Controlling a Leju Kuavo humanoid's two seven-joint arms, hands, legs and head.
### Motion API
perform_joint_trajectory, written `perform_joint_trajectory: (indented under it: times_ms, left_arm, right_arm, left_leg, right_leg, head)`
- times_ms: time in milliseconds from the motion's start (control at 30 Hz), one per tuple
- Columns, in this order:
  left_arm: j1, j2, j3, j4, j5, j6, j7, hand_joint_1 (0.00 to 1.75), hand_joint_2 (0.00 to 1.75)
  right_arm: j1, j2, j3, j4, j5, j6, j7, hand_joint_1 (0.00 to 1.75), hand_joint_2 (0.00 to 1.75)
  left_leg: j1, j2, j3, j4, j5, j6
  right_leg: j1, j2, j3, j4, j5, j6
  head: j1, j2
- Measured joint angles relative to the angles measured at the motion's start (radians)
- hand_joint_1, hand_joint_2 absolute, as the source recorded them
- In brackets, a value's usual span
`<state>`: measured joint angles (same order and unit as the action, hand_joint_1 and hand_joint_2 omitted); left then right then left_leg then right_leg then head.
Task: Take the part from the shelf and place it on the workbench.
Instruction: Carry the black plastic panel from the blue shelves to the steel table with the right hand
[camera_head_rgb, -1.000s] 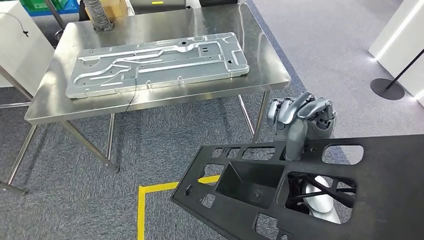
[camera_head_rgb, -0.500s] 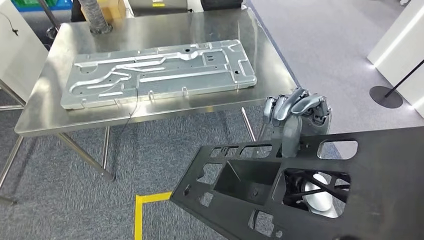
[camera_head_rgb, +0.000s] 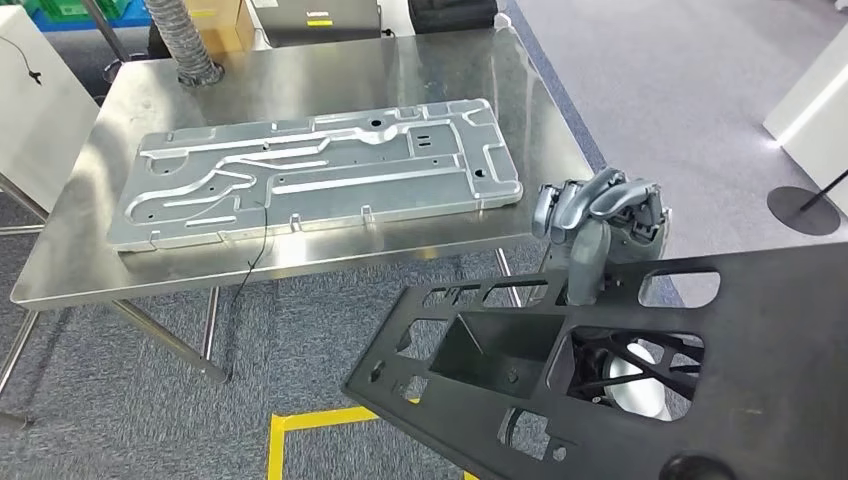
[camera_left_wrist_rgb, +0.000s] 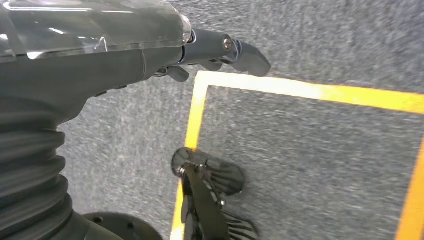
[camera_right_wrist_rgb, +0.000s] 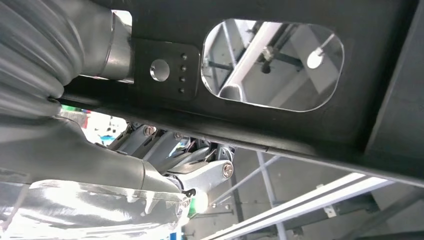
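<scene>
One flat black perforated panel (camera_head_rgb: 640, 380) rides in the right hand (camera_head_rgb: 598, 222), fingers clamped over its far edge — the steel counter (camera_head_rgb: 330, 250) ahead has drawn nearer, so placing looms; left hand (camera_left_wrist_rgb: 220, 50) hangs slack, holding nothing.

We see grey carpet-tile floor (camera_head_rgb: 330, 290) w/ a yellow tape line (camera_head_rgb: 300, 425) marking a corner — a white partition wall (camera_head_rgb: 815, 120) at right, its round black stand base (camera_head_rgb: 806, 210) nearby. Ribbed grey flexible duct hose (camera_head_rgb: 178, 40) stands on the counter at rear — overhead light, even.
</scene>
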<state>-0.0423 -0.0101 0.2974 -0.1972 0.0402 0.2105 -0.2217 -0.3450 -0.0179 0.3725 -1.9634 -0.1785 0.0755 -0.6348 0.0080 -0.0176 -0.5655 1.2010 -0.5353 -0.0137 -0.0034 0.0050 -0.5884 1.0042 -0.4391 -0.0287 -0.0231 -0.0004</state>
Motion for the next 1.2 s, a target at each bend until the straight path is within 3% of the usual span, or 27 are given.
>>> perform_joint_trajectory:
  times_ms: [67,100,133,167,267,300,367,433,500,567,633,667,700,767,800,833,900,967,1033,1100,1133,1167,1200]
  left_arm:
    - [0.001,0.0,0.0,0.0,0.0,0.0,0.0,0.0,1.75]
    - [0.004,0.0,0.0,0.0,-0.001,0.0,0.0,0.0,1.75]
    - [0.006,0.0,0.0,0.0,-0.001,0.0,0.0,0.0,1.75]
    - [0.008,0.0,0.0,0.0,-0.002,0.0,0.0,0.0,1.75]
    - [0.014,0.001,0.0,0.001,-0.006,0.001,0.001,0.0,1.75]
    - [0.015,0.001,0.0,0.001,-0.007,0.002,0.002,0.0,1.75]
    - [0.012,0.002,0.001,0.002,-0.01,0.003,0.002,0.0,1.75]
    - [0.011,0.002,0.002,0.002,-0.011,0.003,0.001,0.0,1.75]
    - [0.009,0.002,0.005,0.002,-0.011,0.002,-0.002,0.0,1.75]
    - [0.008,0.003,0.009,0.002,-0.012,0.0,-0.006,0.0,1.75]
    - [0.009,0.003,0.012,0.002,-0.012,-0.003,-0.008,0.0,1.75]
    - [0.01,0.003,0.014,0.002,-0.013,-0.003,-0.008,0.0,1.75]
    - [0.01,0.003,0.016,0.002,-0.013,-0.003,-0.008,0.0,1.75]
    - [0.01,0.0,0.018,0.003,-0.014,-0.004,-0.008,0.0,1.75]
    - [0.008,-0.001,0.019,0.003,-0.015,-0.004,-0.008,0.0,1.75]
    - [0.008,-0.002,0.021,0.004,-0.017,-0.005,-0.009,0.0,1.75]
    - [0.005,-0.001,0.023,0.004,-0.02,-0.005,-0.009,0.0,1.75]
    - [0.003,-0.002,0.025,0.004,-0.022,-0.005,-0.009,0.0,1.75]
    - [0.002,-0.002,0.025,0.003,-0.024,-0.005,-0.01,0.0,1.75]
    - [0.003,-0.001,0.026,0.003,-0.027,-0.004,-0.01,0.0,1.75]
    - [0.005,0.0,0.026,0.003,-0.029,-0.004,-0.01,0.0,1.75]
    - [0.006,0.0,0.026,0.003,-0.031,-0.004,-0.009,0.0,1.75]
    - [0.006,0.0,0.026,0.003,-0.032,-0.005,-0.01,0.0,1.75]
  right_arm:
    - [0.0,0.0,0.0,0.001,0.0,0.0,0.0,1.75,1.75]
    - [0.0,0.0,0.0,0.002,-0.001,0.0,0.0,1.75,1.75]
    - [0.0,0.0,0.0,0.003,-0.002,0.0,0.0,1.75,1.75]
    - [-0.001,0.0,0.0,0.003,-0.003,0.001,-0.001,1.75,1.75]
    - [-0.011,-0.001,0.0,0.002,-0.001,0.004,-0.01,1.75,1.75]
    - [-0.021,-0.001,0.0,-0.002,0.003,0.004,-0.011,1.75,1.75]
    - [-0.052,-0.002,-0.001,-0.017,0.015,-0.001,-0.004,1.75,1.75]
    - [-0.103,-0.002,-0.004,-0.037,0.03,-0.01,0.021,1.75,1.75]
    - [-0.166,-0.002,-0.008,-0.059,0.041,-0.021,0.062,1.75,1.75]
    - [-0.225,-0.002,-0.013,-0.076,0.048,-0.034,0.103,1.75,1.75]
    - [-0.269,-0.002,-0.018,-0.087,0.053,-0.044,0.132,1.75,1.75]
    - [-0.286,-0.002,-0.021,-0.091,0.053,-0.047,0.141,1.75,1.75]
    - [-0.297,-0.002,-0.024,-0.094,0.052,-0.049,0.145,1.75,1.75]
    - [-0.309,-0.007,-0.033,-0.096,0.044,-0.052,0.146,1.75,1.75]
    - [-0.311,-0.01,-0.037,-0.096,0.038,-0.053,0.143,1.75,1.75]
    - [-0.312,-0.013,-0.04,-0.097,0.033,-0.053,0.138,1.75,1.75]
    - [-0.316,-0.018,-0.046,-0.098,0.026,-0.054,0.129,1.75,1.75]
    - [-0.318,-0.021,-0.05,-0.096,0.02,-0.055,0.123,1.75,1.75]
    - [-0.318,-0.025,-0.052,-0.091,0.016,-0.058,0.122,1.75,1.75]
    - [-0.316,-0.027,-0.054,-0.084,0.015,-0.063,0.121,1.75,1.75]
    - [-0.315,-0.029,-0.056,-0.079,0.014,-0.067,0.12,1.75,1.75]
    - [-0.314,-0.03,-0.058,-0.074,0.014,-0.071,0.12,1.75,1.75]
    - [-0.313,-0.031,-0.061,-0.068,0.014,-0.076,0.119,1.75,1.75]
  left_leg:
    - [0.003,0.003,-0.081,0.085,-0.061,-0.009]
    - [0.004,0.004,-0.109,0.094,-0.09,-0.011]
    - [0.004,0.005,-0.123,0.076,-0.098,-0.011]
    - [0.005,0.007,-0.127,0.034,-0.078,-0.01]
    - [0.0,0.015,-0.114,-0.134,0.108,0.003]
    - [-0.003,0.016,-0.111,-0.162,0.15,0.009]
    - [-0.006,0.014,-0.101,-0.173,0.155,0.021]
    - [-0.005,0.012,-0.083,-0.185,0.148,0.034]
    - [-0.005,0.011,-0.064,-0.191,0.135,0.044]
    - [-0.007,0.009,-0.042,-0.192,0.115,0.048]
    - [-0.009,0.005,-0.011,-0.192,0.09,0.049]
    - [-0.009,0.003,0.008,-0.192,0.077,0.048]
    - [-0.01,0.001,0.025,-0.193,0.063,0.048]
    - [-0.012,-0.003,0.054,-0.19,0.037,0.042]
    - [-0.013,-0.004,0.063,-0.191,0.024,0.037]
    - [-0.014,-0.005,0.072,-0.188,0.017,0.031]
    - [-0.013,-0.005,0.081,-0.176,0.013,0.022]
    - [-0.012,-0.001,0.056,-0.112,0.015,0.013]
    - [-0.007,0.003,-0.019,0.005,-0.018,0.003]
    - [-0.001,0.005,-0.098,0.095,-0.075,-0.007]
    - [0.002,0.005,-0.121,0.101,-0.087,-0.011]
    - [0.004,0.007,-0.131,0.079,-0.076,-0.014]
    - [0.006,0.008,-0.127,0.03,-0.038,-0.015]
  right_leg:
    - [0.0,0.0,0.024,-0.001,-0.022,-0.001]
    - [-0.001,0.0,0.039,-0.001,-0.035,0.0]
    - [-0.001,0.001,0.056,-0.001,-0.049,0.001]
    - [-0.002,0.001,0.074,-0.001,-0.063,0.003]
    - [0.0,0.0,0.118,-0.001,-0.105,0.015]
    - [0.0,0.001,0.126,-0.003,-0.114,0.021]
    - [0.001,0.002,0.132,0.002,-0.114,0.036]
    - [-0.002,0.001,0.105,0.061,-0.098,0.046]
    - [-0.004,0.0,0.031,0.175,-0.107,0.051]
    - [-0.004,0.0,-0.051,0.271,-0.169,0.052]
    - [-0.003,0.0,-0.095,0.28,-0.218,0.051]
    - [-0.003,0.0,-0.099,0.245,-0.207,0.05]
    - [-0.002,0.0,-0.096,0.19,-0.162,0.047]
    - [0.002,0.0,-0.091,0.076,-0.029,0.038]
    - [0.006,0.001,-0.088,0.043,0.021,0.032]
    - [0.008,0.002,-0.084,0.025,0.044,0.026]
    - [0.008,0.004,-0.062,0.016,0.04,0.015]
    - [0.004,0.004,-0.036,0.007,0.027,0.004]
    - [0.001,0.003,-0.012,0.003,0.011,-0.002]
    - [0.0,0.004,0.009,0.004,-0.008,-0.002]
    - [-0.001,0.005,0.021,0.004,-0.019,-0.001]
    - [-0.003,0.006,0.035,0.004,-0.03,0.002]
    - [-0.004,0.007,0.049,0.005,-0.042,0.005]
  head:
    - [0.0,0.0]
    - [0.0,0.0]
    - [0.0,0.0]
    - [0.0,0.0]
    - [0.0,0.0]
    - [0.0,0.0]
    - [0.0,0.0]
    - [0.0,0.0]
    - [0.0,0.0]
    - [0.0,0.0]
    - [0.0,0.0]
    - [0.0,0.0]
    - [0.0,0.0]
    - [0.0,0.0]
    - [0.001,0.0]
    - [0.001,0.0]
    - [0.001,0.0]
    - [0.001,0.0]
    - [0.001,0.0]
    - [0.001,0.0]
    - [0.001,0.0]
    - [0.001,0.0]
    - [0.001,0.0]
